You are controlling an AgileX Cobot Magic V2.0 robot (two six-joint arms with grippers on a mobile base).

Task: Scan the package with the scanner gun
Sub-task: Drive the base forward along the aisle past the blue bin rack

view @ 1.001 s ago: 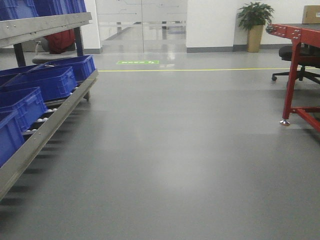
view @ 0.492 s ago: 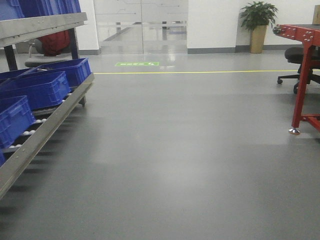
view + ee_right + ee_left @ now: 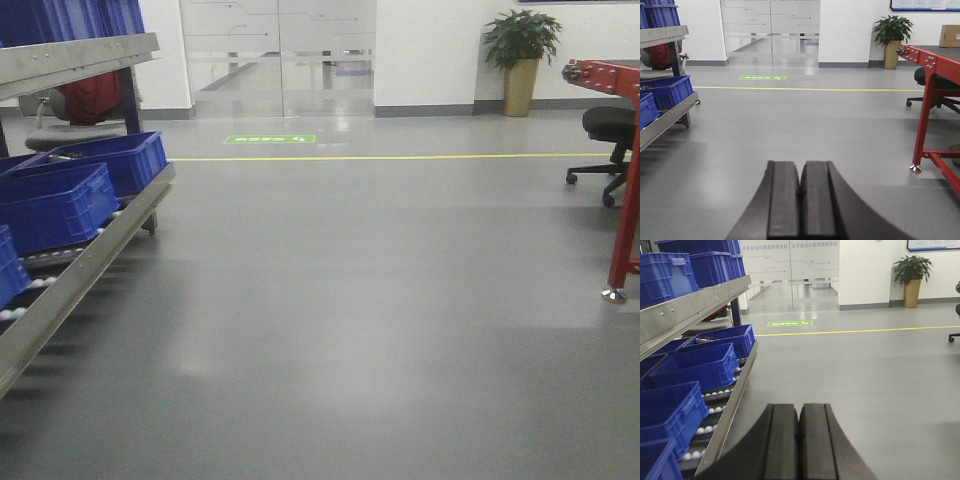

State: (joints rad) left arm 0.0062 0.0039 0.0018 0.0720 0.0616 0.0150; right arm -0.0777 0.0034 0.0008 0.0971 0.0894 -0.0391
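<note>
The package and the scanner gun are out of view in all three views. My left gripper (image 3: pixel 799 407) is shut and empty, its black fingers (image 3: pixel 782 440) pressed together above the grey floor, next to the blue-crate rack. My right gripper (image 3: pixel 801 165) is shut and empty too, its fingers (image 3: pixel 820 200) together over open floor. Neither gripper shows in the front view.
A metal roller rack (image 3: pixel 75 270) with blue crates (image 3: pixel 60 205) runs along the left, also in the left wrist view (image 3: pixel 730 390). A red-framed table (image 3: pixel 927 90) stands right, with a tan cardboard box (image 3: pixel 950 35) on it. An office chair (image 3: pixel 610 130), potted plant (image 3: pixel 520 55) and glass doors (image 3: pixel 280 55) lie ahead.
The front view has advanced across the floor: the rack has slid out to the left and the red table leg out to the right. Both grippers show no earlier frames.
</note>
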